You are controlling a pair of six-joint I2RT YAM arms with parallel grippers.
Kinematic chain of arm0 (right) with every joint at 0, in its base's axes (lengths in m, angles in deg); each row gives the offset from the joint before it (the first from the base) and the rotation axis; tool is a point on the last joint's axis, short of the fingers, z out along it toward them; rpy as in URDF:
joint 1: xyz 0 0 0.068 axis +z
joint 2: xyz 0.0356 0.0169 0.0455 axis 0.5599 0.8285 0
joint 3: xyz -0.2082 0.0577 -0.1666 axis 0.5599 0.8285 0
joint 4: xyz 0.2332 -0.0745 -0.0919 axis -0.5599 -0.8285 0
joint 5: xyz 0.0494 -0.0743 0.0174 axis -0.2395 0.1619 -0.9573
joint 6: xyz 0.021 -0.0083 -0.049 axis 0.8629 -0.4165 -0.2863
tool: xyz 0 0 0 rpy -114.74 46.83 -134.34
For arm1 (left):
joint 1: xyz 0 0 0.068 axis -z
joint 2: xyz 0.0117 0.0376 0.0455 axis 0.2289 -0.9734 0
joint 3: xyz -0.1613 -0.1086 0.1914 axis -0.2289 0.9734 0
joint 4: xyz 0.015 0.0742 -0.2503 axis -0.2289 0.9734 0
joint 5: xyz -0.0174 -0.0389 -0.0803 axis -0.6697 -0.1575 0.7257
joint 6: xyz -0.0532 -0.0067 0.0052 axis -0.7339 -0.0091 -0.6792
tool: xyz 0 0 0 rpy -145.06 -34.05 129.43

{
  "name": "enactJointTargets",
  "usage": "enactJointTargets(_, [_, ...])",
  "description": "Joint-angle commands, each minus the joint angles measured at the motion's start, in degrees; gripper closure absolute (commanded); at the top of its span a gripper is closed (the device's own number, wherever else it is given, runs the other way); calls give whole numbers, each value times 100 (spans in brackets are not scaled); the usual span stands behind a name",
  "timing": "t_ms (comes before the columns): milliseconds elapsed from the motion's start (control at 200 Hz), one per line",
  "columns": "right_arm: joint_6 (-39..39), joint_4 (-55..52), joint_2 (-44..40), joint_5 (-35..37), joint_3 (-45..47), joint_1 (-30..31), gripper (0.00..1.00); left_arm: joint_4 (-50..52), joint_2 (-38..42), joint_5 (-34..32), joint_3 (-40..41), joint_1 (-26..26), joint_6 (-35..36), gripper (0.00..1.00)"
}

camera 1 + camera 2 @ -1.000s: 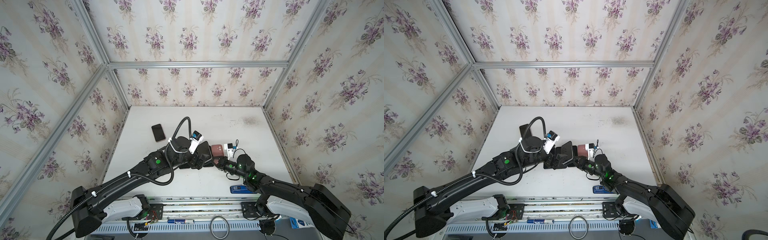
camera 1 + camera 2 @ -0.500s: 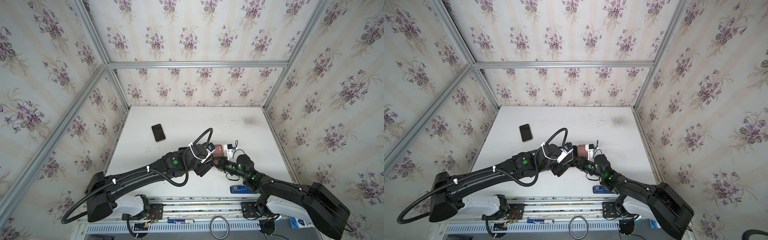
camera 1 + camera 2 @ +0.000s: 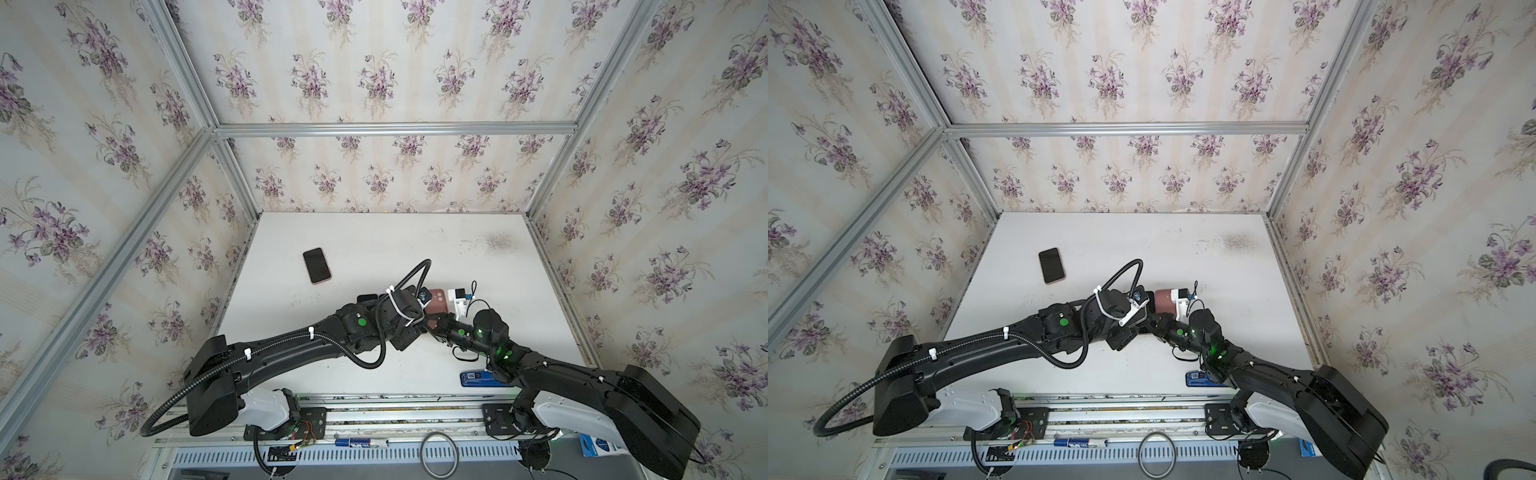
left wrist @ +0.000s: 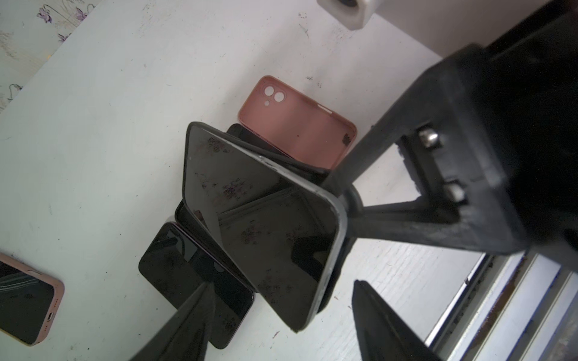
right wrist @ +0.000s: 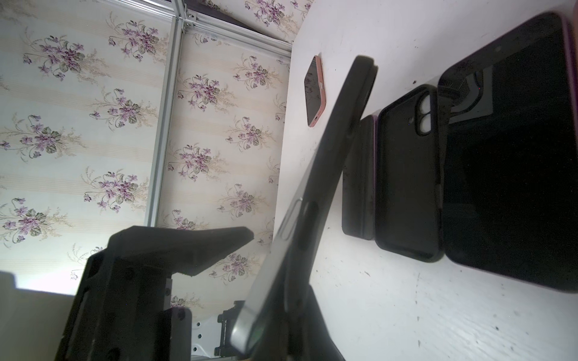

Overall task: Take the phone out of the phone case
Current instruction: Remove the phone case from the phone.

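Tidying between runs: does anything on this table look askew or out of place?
The phone is held tilted above the table, pinched at its edge by the right gripper, over a crowded cluster of another phone and an empty pink case. A dark smudge marks the table's far side.

White table [image 3: 374, 241], scuffed, dark smudge [image 3: 496, 241] far right. Pink-cased phone [image 3: 317, 266] flat, screen up, far left, well apart from the rest. Centre cluster: empty pink case [image 4: 297, 125], empty black case [image 5: 406, 175], bare dark phone [image 4: 194, 281] just beside it. Blue item [image 3: 478, 379] near right.
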Motion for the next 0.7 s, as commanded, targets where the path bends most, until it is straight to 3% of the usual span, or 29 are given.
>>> enactJointTargets(0, [83, 561, -30, -43, -57, -9, 100, -286, -41, -286, -16, -5, 100, 33])
enactJointTargets(475, [175, 119, -513, -9, -90, -8, 100, -524, -250, -1018, -134, -12, 198, 58])
enactJointTargets(695, [167, 8, -623, 14, -91, -9, 100, -563, -297, -765, -214, -11, 262, 68])
